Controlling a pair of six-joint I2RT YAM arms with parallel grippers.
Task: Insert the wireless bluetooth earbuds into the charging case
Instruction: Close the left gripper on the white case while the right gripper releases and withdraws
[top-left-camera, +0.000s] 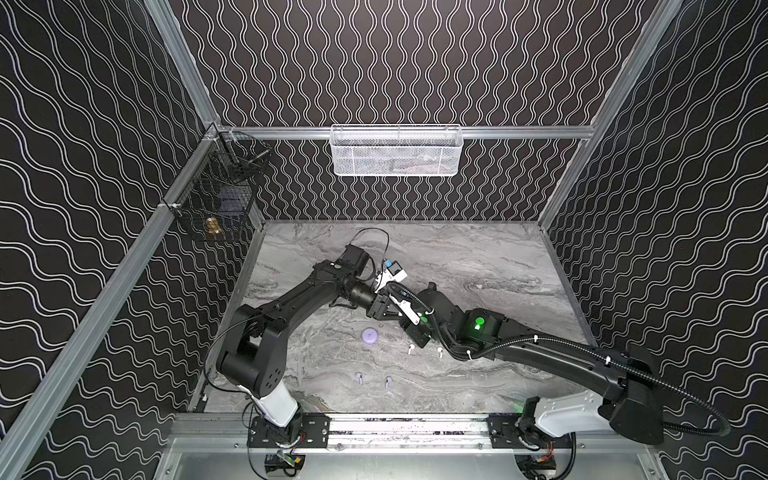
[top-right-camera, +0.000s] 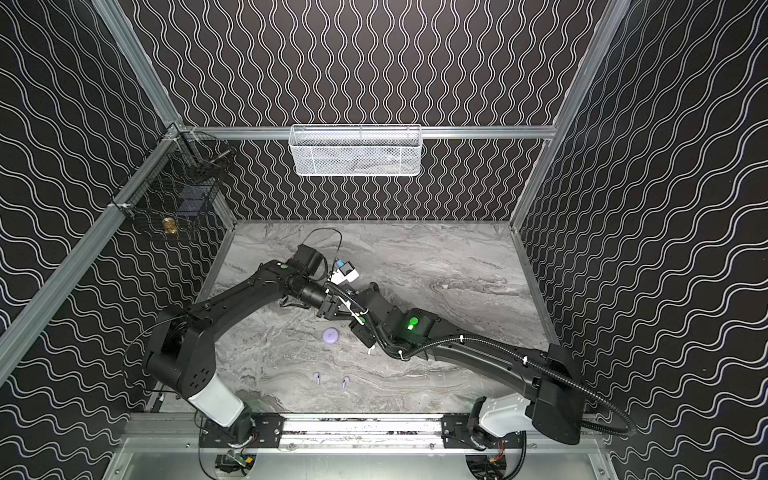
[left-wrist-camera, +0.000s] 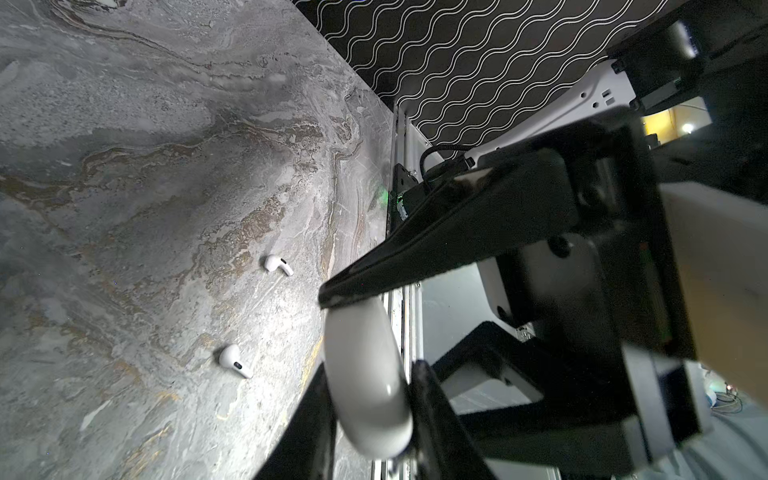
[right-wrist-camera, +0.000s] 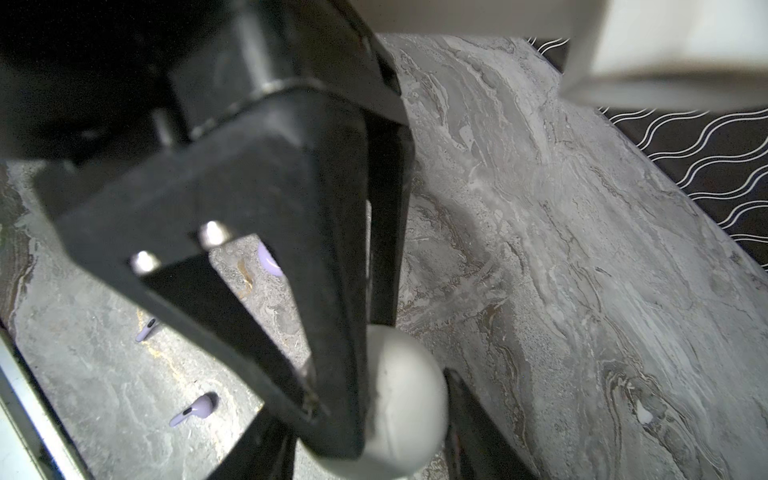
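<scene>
A white round charging case is held above the middle of the table, hidden under the arms in both top views. My left gripper is shut on its flat sides. My right gripper grips the same case from the opposite side. Two white earbuds lie on the marble just in front of the grippers. Two lavender earbuds lie nearer the front edge. A shut lavender case sits left of the white earbuds.
A white mesh basket hangs on the back wall. A black wire basket hangs in the back left corner. Both arms cross the table's middle, and the aluminium rail runs along the front.
</scene>
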